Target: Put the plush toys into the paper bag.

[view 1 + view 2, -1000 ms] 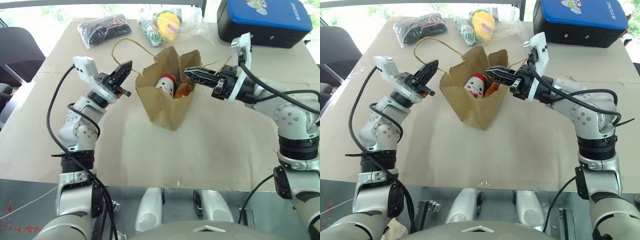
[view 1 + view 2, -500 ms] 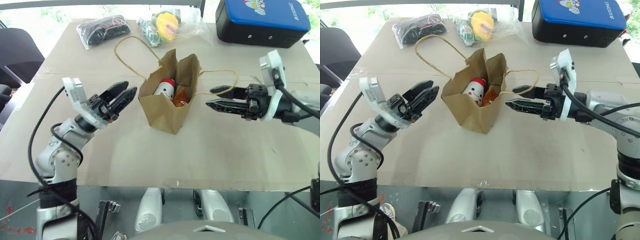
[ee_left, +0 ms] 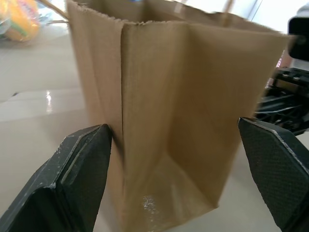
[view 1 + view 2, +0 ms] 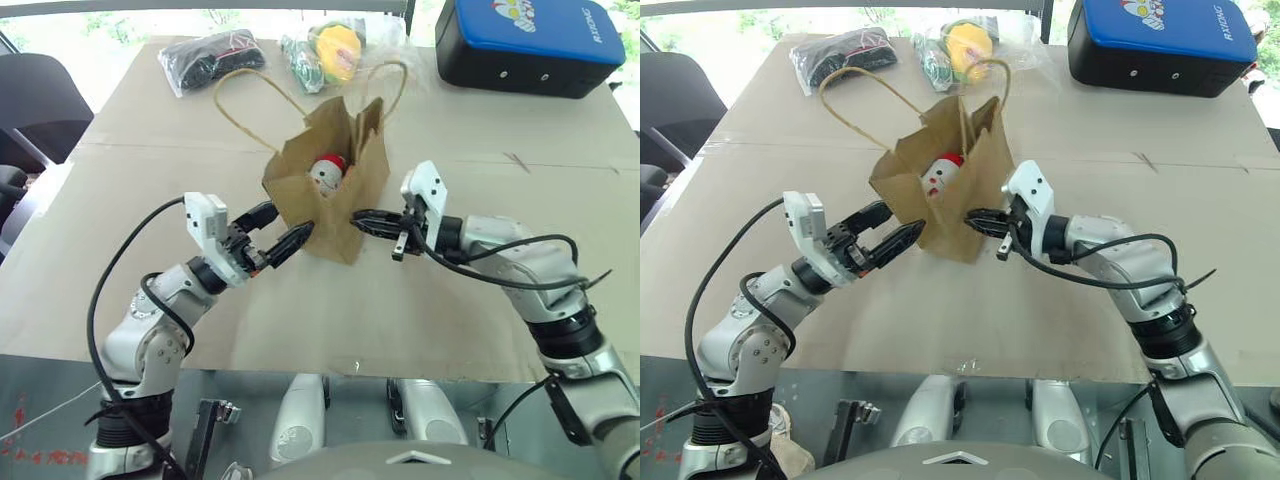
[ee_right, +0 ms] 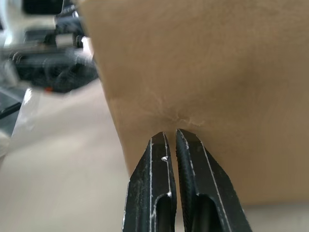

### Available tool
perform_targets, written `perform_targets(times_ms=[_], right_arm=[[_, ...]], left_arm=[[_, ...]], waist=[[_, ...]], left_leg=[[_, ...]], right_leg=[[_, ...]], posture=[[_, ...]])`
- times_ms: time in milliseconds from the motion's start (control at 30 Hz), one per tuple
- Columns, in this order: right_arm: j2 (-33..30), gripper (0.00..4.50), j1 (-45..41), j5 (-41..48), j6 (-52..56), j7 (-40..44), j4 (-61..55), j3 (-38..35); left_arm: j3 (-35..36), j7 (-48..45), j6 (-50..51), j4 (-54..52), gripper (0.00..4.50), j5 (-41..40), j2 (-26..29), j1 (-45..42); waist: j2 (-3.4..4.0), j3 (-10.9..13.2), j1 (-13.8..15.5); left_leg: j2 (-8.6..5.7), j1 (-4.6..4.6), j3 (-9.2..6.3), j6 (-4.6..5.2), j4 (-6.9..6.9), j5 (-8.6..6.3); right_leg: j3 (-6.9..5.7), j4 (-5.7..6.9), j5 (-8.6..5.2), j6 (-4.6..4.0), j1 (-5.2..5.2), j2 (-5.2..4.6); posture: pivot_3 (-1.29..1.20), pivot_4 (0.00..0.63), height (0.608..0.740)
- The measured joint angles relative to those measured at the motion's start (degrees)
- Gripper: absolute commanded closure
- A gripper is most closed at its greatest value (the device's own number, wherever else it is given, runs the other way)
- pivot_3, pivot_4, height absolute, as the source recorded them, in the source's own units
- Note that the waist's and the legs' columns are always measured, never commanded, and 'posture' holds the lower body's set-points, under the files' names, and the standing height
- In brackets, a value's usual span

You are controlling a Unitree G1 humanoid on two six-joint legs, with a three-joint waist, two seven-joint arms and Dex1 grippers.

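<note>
The brown paper bag [image 4: 335,205] stands upright mid-table, its loop handles raised. A white plush toy with a red comb [image 4: 326,170] peeks out of its mouth. My left gripper [image 4: 283,228] is open wide at the bag's lower left. In the left wrist view its fingers [image 3: 82,164] stand on either side of the bag [image 3: 183,87], close to the paper. My right gripper [image 4: 358,216] is shut. Its tips [image 5: 172,133] press against the bag's right wall [image 5: 217,72], where the paper is puckered. No paper is pinched.
At the table's far edge lie black items in a clear bag [image 4: 210,55] and a yellow-green toy in plastic wrap [image 4: 330,50]. A black case with a blue lid [image 4: 530,40] stands at the back right. A dark chair [image 4: 40,100] is beside the table on the left.
My left gripper opened and dropped back to the bag's lower left. My right gripper opened, shut again and swung in against the bag's right wall. The bag now stands straighter with its handles up.
</note>
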Motion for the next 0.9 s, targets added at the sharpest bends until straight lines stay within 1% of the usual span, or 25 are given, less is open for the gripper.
perform_targets(times_ms=[133,267,333,400,500,533,567,600,633,667,700,733,767,833,900], right_arm=[[2.9,4.44,-0.4,-2.4,-1.9,1.2,3.8,1.6],[5.6,4.44,-0.6,-5.7,-5.1,2.4,9.2,3.3],[6.7,4.44,-0.6,-8.1,-7.4,3.0,13.0,4.2],[6.8,4.44,-0.2,-9.6,-8.8,3.7,14.2,4.4],[6.2,4.5,0.8,-9.9,-10.2,4.8,13.3,3.9],[6.0,4.5,1.8,-10.1,-10.9,5.2,12.4,3.6],[5.8,4.5,2.3,-10.0,-11.0,5.6,11.9,3.4],[5.4,3.97,3.2,-9.6,-11.0,6.1,10.7,2.9],[4.6,3.63,4.8,-8.1,-10.8,7.0,8.0,1.4],[3.6,3.14,5.9,-6.7,-10.7,7.6,5.4,-0.1],[3.1,2.72,6.4,-5.9,-10.6,8.0,4.1,-0.9],[1.4,2.13,8.0,-4.5,-10.7,8.6,0.7,-3.2],[0.6,1.72,8.8,-4.2,-10.8,8.9,-0.6,-4.1],[-2.3,0.75,11.7,-3.8,-11.4,9.1,-3.4,-7.3],[-4.1,0.69,13.8,-3.8,-12.0,9.1,-4.3,-10.0]], left_arm=[[-1.4,2.5,-0.6,-0.4,0.0,1.9,-2.2,-0.5],[-2.8,5.7,-2.1,-0.3,0.0,5.8,-4.2,-2.4],[-4.5,8.3,-4.0,0.8,0.0,9.8,-5.9,-4.3],[-6.3,11.2,-5.7,2.8,0.0,13.8,-8.0,-5.4],[-7.1,13.4,-6.9,5.4,0.74,16.7,-10.2,-6.2],[-7.3,13.9,-7.4,6.2,1.26,17.7,-10.7,-6.3],[-7.4,13.9,-7.8,6.7,1.52,18.2,-10.9,-6.4],[-7.5,13.9,-8.3,7.3,2.07,18.6,-11.1,-6.7],[-7.6,13.7,-9.1,8.1,2.59,18.8,-11.3,-6.9],[-7.5,13.1,-9.6,9.1,3.09,18.8,-11.3,-7.3],[-7.3,12.9,-9.8,9.5,3.5,18.8,-11.2,-7.4],[-7.3,11.3,-10.7,10.6,4.06,18.7,-10.9,-7.9],[-7.1,10.5,-11.1,11.0,4.46,18.6,-10.4,-7.9],[-6.3,6.5,-11.9,12.2,4.5,17.2,-8.8,-8.4],[-5.4,2.1,-12.9,12.7,4.5,15.5,-6.7,-8.9]], waist=[[0.0,0.0,-0.1],[0.0,0.0,-0.1],[0.0,0.0,0.1],[0.0,0.0,0.2],[0.0,0.0,0.1],[0.0,0.0,0.1],[0.01,0.0,0.1],[0.0,0.0,0.1],[0.0,0.0,0.2],[0.0,0.0,0.3],[0.0,0.0,0.3],[0.0,0.0,0.4],[-0.01,0.0,0.4],[-0.01,0.0,0.4],[-0.01,0.0,0.2]], left_leg=[[0.0,0.01,0.0,0.0,0.04,0.0],[-0.01,0.02,0.0,0.0,0.1,0.0],[-0.03,0.0,-0.01,0.0,0.14,0.0],[-0.05,-0.01,0.01,0.0,0.15,0.0],[-0.05,0.0,-0.03,0.0,0.16,0.0],[-0.04,0.0,-0.04,0.0,0.16,0.0],[-0.04,0.0,-0.03,0.0,0.16,0.0],[-0.04,-0.01,-0.03,0.0,0.16,0.0],[-0.04,-0.01,-0.03,0.0,0.17,0.0],[-0.05,-0.02,-0.03,0.0,0.17,0.0],[-0.06,-0.02,-0.03,0.0,0.19,0.0],[-0.07,-0.03,-0.04,0.0,0.19,0.0],[-0.06,-0.02,-0.04,0.0,0.19,0.0],[-0.06,-0.01,-0.04,0.0,0.19,0.0],[-0.06,0.01,-0.01,0.0,0.19,0.0]], right_leg=[[0.0,0.05,0.0,0.0,0.0,0.0],[0.0,0.08,0.0,0.0,0.01,0.0],[-0.01,0.11,0.0,0.0,0.02,0.0],[0.01,0.1,0.0,0.0,0.01,-0.03],[-0.02,0.13,0.0,0.0,0.01,-0.02],[-0.03,0.13,0.0,0.0,0.01,-0.01],[-0.02,0.14,0.0,0.0,0.01,-0.01],[-0.02,0.15,0.0,0.0,0.01,-0.01],[-0.02,0.14,0.0,0.0,0.01,-0.02],[-0.02,0.13,0.0,0.0,0.02,-0.03],[-0.03,0.14,0.0,0.0,0.02,-0.04],[-0.04,0.14,0.0,0.01,0.03,-0.05],[-0.04,0.13,0.0,0.01,0.03,-0.04],[-0.04,0.14,0.0,0.01,0.03,-0.03],[-0.01,0.15,0.0,0.0,0.03,-0.02]], posture=[[0.0,0.15,0.74],[0.0,0.15,0.74],[0.0,0.15,0.74],[0.0,0.15,0.74],[0.0,0.15,0.74],[0.0,0.15,0.74],[0.0,0.15,0.74],[0.0,0.15,0.74],[0.0,0.15,0.74],[0.0,0.15,0.74],[0.0,0.15,0.74],[0.0,0.15,0.74],[0.0,0.15,0.74],[0.0,0.15,0.74],[0.0,0.15,0.74]])
